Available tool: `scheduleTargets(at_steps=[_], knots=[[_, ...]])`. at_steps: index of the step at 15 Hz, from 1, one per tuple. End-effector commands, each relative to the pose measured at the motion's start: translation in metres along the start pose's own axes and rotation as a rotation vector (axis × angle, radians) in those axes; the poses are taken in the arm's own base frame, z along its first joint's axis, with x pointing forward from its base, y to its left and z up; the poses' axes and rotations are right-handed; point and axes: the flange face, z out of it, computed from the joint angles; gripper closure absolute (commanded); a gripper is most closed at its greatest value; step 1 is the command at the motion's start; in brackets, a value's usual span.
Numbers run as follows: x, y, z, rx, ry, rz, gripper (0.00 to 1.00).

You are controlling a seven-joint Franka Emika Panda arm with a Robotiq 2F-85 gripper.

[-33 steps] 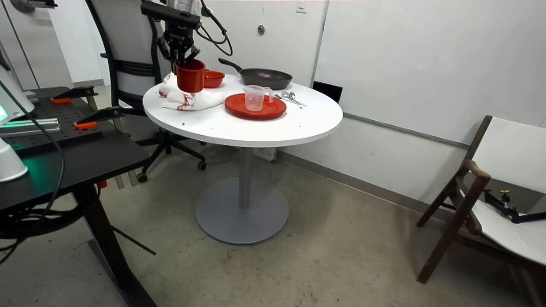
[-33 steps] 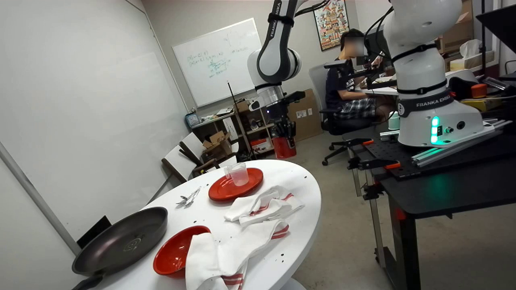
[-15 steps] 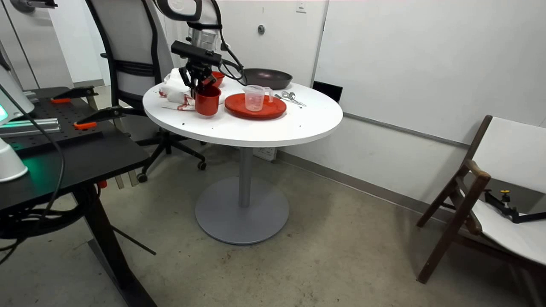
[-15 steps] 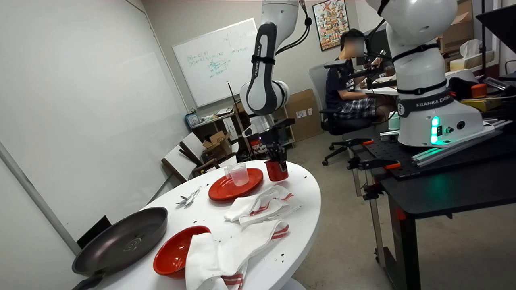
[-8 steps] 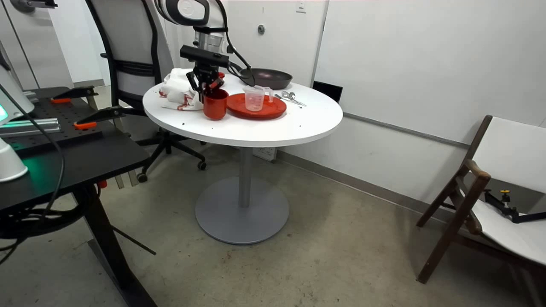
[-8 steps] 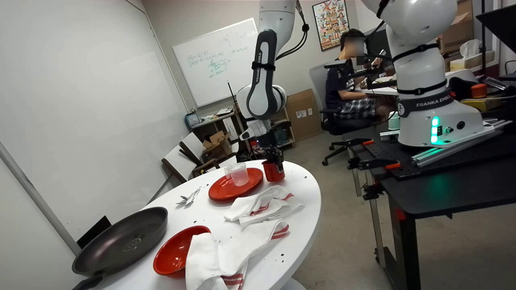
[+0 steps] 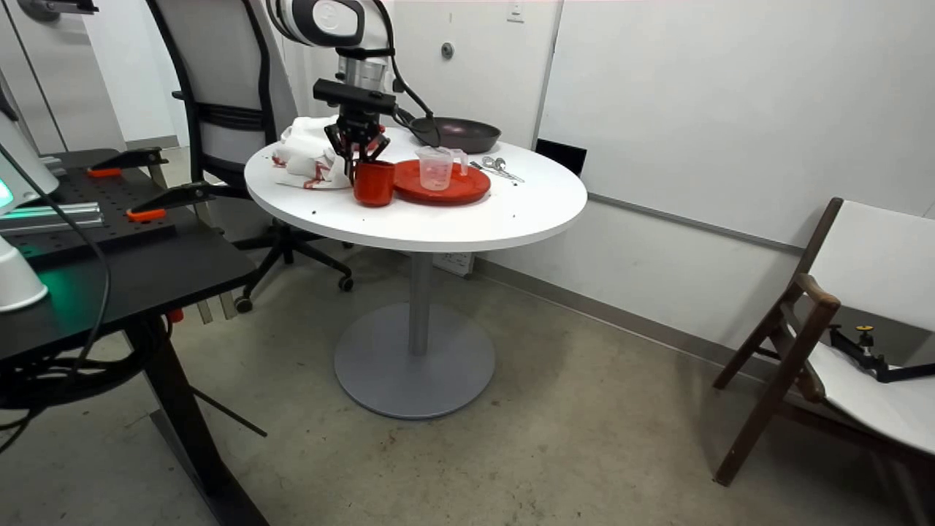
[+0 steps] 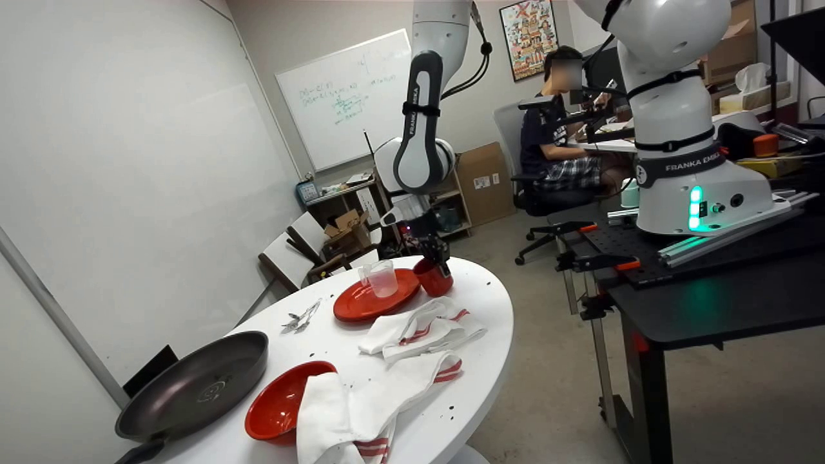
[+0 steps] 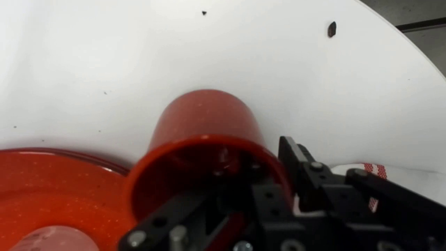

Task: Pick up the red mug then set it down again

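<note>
We see the small bright red cylindrical mug (image 9: 204, 116) standing on the round white table (image 7: 460, 225), upright as far as the exterior views show, its mouth upward. The black two-fingered gripper (image 9: 277, 165) reaches down to it from the white jointed robot arm (image 8: 419, 138). In the wrist view, one of its black fingers (image 9: 297, 155) stands outside the mug and the other goes into the mouth, so that the wall lies between them; we cannot tell whether they pinch that wall or stand a little spread. Just beside the mug is a flat, speckled red plate (image 7: 473, 190), and we cannot tell whether the two touch. On the plate stands a clear plastic measuring cup (image 7: 434, 169). Near the mug, in both exterior views, we find rumpled, red-striped white cloth towels (image 8: 428, 322), and in an exterior view part of one overlaps a wide, low red bowl (image 8: 274, 409). Well apart from the mug lies a dark, round frying pan (image 8: 193, 386), with small silvery metal utensils (image 8: 303, 317) between it and the plate. Dark specks (image 9: 332, 29) lie scattered on the table, two larger ones showing beyond the mug in the wrist view.
</note>
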Motion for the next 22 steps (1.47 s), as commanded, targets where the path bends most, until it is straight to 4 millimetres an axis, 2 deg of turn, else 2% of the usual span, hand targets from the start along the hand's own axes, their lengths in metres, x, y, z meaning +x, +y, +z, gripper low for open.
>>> scheduleTargets(at_steps=[1,4,6,7,9,10,11,12,14,19,22], knots=[[0.003,0.006,0.0,-0.019,-0.013,0.024,0.48],[0.004,0.007,-0.002,-0.019,-0.012,0.038,0.28],[0.004,0.008,-0.005,-0.017,-0.007,0.048,0.22],[0.004,0.008,-0.007,-0.017,-0.004,0.054,0.2],[0.004,0.011,-0.017,-0.021,0.008,0.068,0.31],[0.003,0.013,-0.025,-0.026,0.017,0.078,0.32],[0.002,0.015,-0.032,-0.03,0.027,0.087,0.29],[-0.001,0.018,-0.041,-0.037,0.037,0.097,0.13],[-0.01,0.022,-0.066,-0.05,0.068,0.127,0.02],[-0.037,0.032,-0.139,-0.06,0.155,0.24,0.0],[-0.053,0.031,-0.178,-0.052,0.199,0.315,0.0]])
